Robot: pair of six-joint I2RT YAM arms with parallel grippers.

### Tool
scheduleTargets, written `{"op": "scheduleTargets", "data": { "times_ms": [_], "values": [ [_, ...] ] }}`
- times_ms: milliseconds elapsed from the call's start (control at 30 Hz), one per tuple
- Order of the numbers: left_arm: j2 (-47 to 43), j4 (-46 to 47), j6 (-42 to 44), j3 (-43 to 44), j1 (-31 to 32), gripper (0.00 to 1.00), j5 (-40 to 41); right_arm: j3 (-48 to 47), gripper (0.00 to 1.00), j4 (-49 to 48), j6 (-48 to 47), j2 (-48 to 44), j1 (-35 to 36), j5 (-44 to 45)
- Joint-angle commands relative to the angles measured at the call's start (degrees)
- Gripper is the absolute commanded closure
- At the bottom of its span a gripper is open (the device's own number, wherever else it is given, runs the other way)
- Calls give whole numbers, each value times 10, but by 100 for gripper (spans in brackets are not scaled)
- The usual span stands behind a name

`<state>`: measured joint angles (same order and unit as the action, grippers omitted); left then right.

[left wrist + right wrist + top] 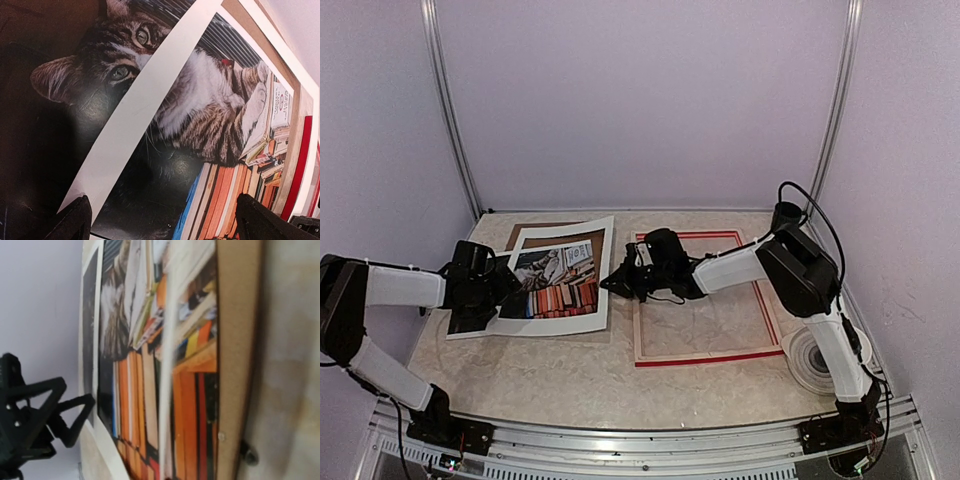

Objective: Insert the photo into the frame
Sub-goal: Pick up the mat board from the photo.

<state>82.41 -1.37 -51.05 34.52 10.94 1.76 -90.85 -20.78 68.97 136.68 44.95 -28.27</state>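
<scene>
The photo (558,280), a tabby cat on colourful books, lies left of centre on a brown backing board (542,227). A white mat (607,245) lies askew over it, and its border crosses the cat (135,115). The red frame (705,357) lies face down on the right. My left gripper (490,290) is open, low over the photo's left part (167,225), touching nothing. My right gripper (613,283) is shut at the mat's right edge. Its fingers are out of its wrist view, where a thin white sheet edge (170,365) runs down towards them.
A white roll (815,360) sits at the table's right edge beside the right arm. Walls close the table on three sides. The frame's red rail (299,160) lies just beyond the stack's right edge. The left arm's black fingers (75,412) face my right wrist camera.
</scene>
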Motion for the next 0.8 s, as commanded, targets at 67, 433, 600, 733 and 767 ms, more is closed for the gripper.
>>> {"op": "scheduleTargets", "data": {
  "times_ms": [67,433,600,733,767],
  "values": [
    [-37,0,1,-10,12,1,3,20,100,5,-9,-53,-14,-39],
    [-156,-38,3,-2,63,1,6,216,100,173,-138,-275,-89,-103],
    [-154,-28,6,8,112,1,9,323,100,260,-214,-392,-160,-103],
    [-122,-15,11,26,151,1,17,345,100,341,-290,-432,-200,-113],
    [-109,-13,11,31,159,1,20,344,100,364,-309,-436,-209,-115]
  ]
}}
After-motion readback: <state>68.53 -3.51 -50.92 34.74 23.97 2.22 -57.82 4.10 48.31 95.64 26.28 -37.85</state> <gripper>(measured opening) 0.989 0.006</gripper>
